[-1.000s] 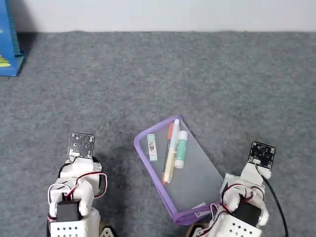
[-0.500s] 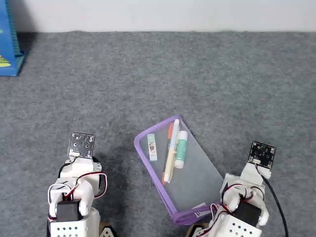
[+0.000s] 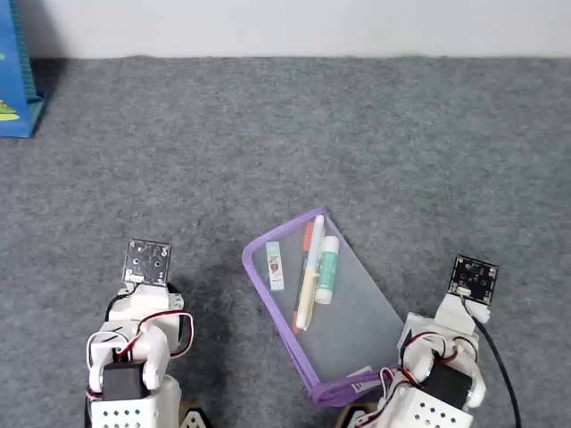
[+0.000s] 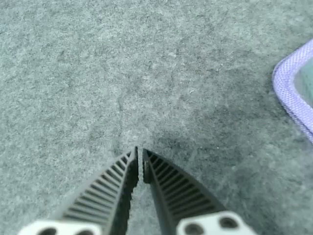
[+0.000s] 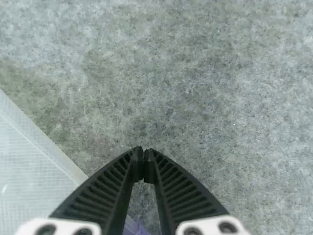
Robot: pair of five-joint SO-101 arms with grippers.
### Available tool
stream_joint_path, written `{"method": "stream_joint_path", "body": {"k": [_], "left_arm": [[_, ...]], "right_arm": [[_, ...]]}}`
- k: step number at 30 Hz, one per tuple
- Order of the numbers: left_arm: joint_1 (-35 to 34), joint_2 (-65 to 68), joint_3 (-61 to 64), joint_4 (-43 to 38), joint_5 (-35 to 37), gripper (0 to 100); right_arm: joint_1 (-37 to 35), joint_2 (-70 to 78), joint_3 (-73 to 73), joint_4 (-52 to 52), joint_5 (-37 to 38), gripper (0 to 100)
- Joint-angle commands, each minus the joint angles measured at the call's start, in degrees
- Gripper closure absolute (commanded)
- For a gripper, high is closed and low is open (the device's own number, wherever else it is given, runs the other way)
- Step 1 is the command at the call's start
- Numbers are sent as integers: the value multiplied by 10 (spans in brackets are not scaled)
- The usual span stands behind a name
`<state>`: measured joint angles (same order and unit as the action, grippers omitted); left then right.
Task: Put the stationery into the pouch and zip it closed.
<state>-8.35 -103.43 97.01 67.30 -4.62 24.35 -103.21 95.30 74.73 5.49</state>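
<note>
- Near the front edge of the tabletop (image 3: 268, 134), between the two arms, lies the pouch (image 3: 348, 330), flat, with a clear face and purple edging, set at a slant.
- Four pieces of stationery show through the clear face, all toward the pouch's far end: an eraser (image 3: 275, 266), an orange pen (image 3: 307, 237), a pale pen (image 3: 309, 285) and a glue stick (image 3: 327, 267).
- Eraser sits apart on the left. The two pens lie side by side and touching, and the glue stick is just beside them on the right.
- I cannot tell whether the zip is open or shut.
- Left hand (image 4: 140, 164) has its fingers together and empty, over bare grey tabletop, with the pouch's purple corner (image 4: 292, 93) near it but apart.
- Right hand (image 5: 143, 165) also has its fingers together and empty, over bare tabletop just beside the pouch's clear edge (image 5: 29, 166).
- A blue box (image 3: 16, 80) stands at the far left corner, well apart from the pouch.
</note>
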Motion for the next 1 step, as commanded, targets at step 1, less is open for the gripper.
{"method": "stream_joint_path", "body": {"k": [1], "left_arm": [[0,-5,-6,3,-6,986]], "right_arm": [[6,-6,11,3,3,983]]}}
